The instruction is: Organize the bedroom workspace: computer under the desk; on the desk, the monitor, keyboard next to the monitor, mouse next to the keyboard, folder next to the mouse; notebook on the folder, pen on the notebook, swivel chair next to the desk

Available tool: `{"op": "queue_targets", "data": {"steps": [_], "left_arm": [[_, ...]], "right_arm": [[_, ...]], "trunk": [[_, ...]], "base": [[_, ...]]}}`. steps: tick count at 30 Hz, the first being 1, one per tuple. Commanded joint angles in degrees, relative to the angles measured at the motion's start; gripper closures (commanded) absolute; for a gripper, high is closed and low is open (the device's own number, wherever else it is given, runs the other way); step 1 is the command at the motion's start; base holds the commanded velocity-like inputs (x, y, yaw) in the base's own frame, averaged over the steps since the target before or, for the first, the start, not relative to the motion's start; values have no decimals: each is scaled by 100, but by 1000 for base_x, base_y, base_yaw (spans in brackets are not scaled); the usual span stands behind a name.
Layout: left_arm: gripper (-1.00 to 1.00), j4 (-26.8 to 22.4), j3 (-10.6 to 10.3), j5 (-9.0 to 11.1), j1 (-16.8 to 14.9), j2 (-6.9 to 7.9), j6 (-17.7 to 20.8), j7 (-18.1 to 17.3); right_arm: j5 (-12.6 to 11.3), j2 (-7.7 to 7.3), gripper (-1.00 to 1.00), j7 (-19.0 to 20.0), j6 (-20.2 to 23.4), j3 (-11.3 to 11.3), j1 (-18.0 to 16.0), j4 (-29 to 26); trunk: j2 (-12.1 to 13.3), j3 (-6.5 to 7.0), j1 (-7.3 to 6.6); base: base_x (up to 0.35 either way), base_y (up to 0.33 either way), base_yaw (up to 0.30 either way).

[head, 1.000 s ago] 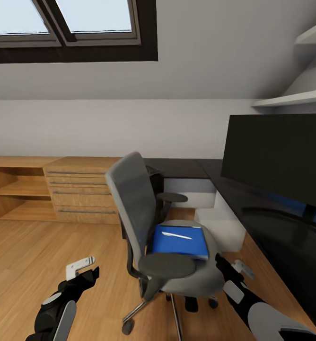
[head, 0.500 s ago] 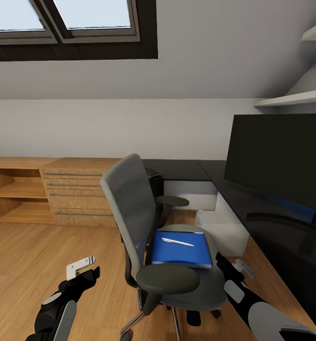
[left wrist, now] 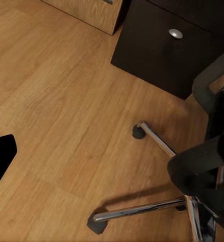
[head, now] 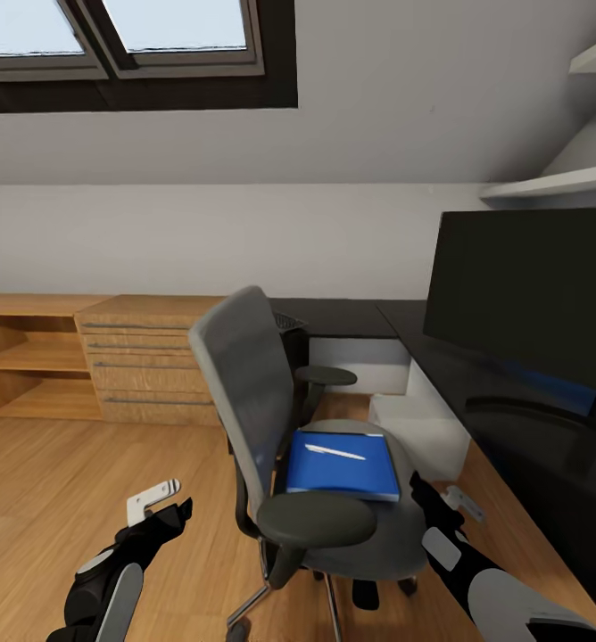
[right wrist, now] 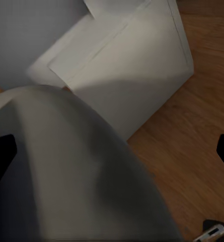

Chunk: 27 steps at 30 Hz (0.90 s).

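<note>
An attic room in a home, set up as a study corner. A dark-framed skylight [head: 137, 53] sits in the sloped white ceiling above the swivel chair [head: 289, 446]; a black desk [head: 530, 446] with a monitor [head: 525, 294] stands beside the chair, wooden drawers [head: 151, 361] behind it.

Both arms are glossy black with pale grey panels, each pincer [head: 160, 506] carrying a small silver bracket.

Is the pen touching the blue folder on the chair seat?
Touching. The head view shows the pen lying flat on the folder, with no gap or shadow between them.
</note>
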Motion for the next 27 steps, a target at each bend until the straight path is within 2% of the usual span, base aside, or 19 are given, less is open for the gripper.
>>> {"op": "queue_targets", "data": {"steps": [1, 18, 27], "left_arm": [[-100, -8, 3, 64, -4, -3, 20, 45], [-100, -9, -18, 78, -4, -2, 23, 48], [-100, -9, -25, 78, -4, -2, 28, 47]], "right_arm": [[30, 1, -100, -10, -2, -33, -3, -1], [17, 40, -100, -31, 10, -28, -4, -7], [14, 48, -100, -36, 7, -18, -4, -8]], "trunk": [[-44, -25, 22], [-726, -330, 395], [-726, -330, 395]], "base": [[0, 0, 0], [0, 0, 0], [0, 0, 0]]}}
